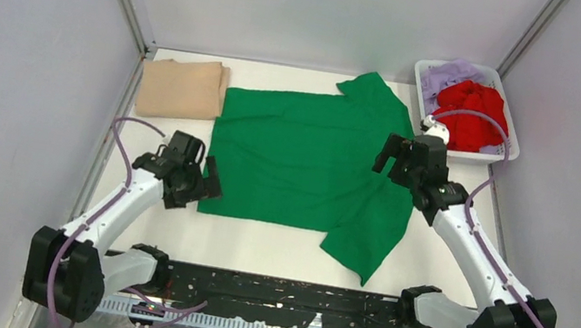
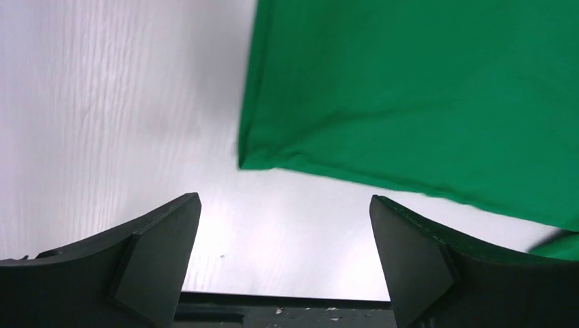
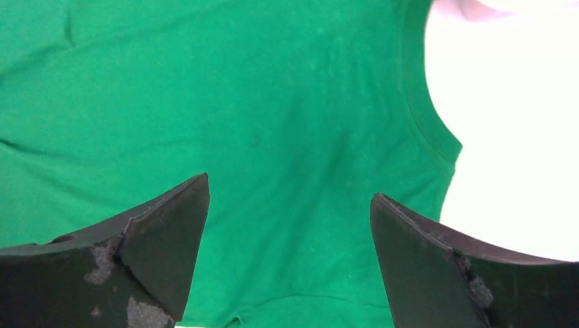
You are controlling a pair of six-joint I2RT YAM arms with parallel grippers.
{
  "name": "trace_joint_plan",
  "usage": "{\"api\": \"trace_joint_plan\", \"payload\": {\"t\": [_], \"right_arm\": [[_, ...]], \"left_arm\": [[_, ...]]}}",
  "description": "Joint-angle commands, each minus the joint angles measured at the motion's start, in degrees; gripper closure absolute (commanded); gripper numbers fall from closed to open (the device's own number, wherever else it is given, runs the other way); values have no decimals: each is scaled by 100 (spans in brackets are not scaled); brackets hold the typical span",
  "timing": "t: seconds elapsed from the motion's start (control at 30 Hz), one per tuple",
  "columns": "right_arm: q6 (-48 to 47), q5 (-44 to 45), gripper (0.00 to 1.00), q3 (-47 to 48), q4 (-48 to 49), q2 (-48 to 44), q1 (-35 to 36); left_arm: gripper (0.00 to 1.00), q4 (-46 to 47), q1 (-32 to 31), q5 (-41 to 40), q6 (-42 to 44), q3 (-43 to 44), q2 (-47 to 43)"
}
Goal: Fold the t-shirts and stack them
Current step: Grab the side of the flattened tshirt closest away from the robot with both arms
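A bright green t-shirt lies spread flat on the table's middle, sleeves at far centre and near right. A folded tan shirt lies at the far left. A red shirt and a lavender shirt sit crumpled in the basket. My left gripper is open and empty over bare table beside the green shirt's near-left corner. My right gripper is open and empty above the green shirt near its collar.
A white slotted basket stands at the far right corner. Grey walls with metal posts close in the table on the left, back and right. A black strip with the arm bases runs along the near edge.
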Motion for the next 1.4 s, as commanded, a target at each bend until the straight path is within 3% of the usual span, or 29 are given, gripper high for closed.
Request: {"api": "trace_joint_plan", "payload": {"t": [0.0, 0.2, 0.33, 0.77, 0.87, 0.97, 1.23, 1.37], "right_arm": [[234, 307, 5, -612, 491, -641, -38], [165, 210, 4, -811, 418, -727, -54], [85, 200, 5, -783, 336, -653, -55], [20, 321, 5, -777, 274, -548, -95], [20, 351, 5, -758, 234, -528, -95], [21, 399, 5, -728, 168, -514, -102], [-122, 235, 3, -512, -662, -611, -47], [-150, -72, 0, -499, -1652, -692, 466]], "left_arm": [[3, 195, -4, -525, -684, -775, -684], [31, 1109, -4, -272, -1554, -1502, -907], [45, 1288, -4, -525, -1857, -1546, -653], [62, 1565, -6, -674, -1953, -1462, 295], [76, 1627, -5, -571, -1862, -1401, 430], [100, 1633, -4, -499, -1772, -1370, 455], [100, 1178, -4, -589, -1447, -1228, 53], [100, 931, -4, -697, -1362, -1272, -242]]}}
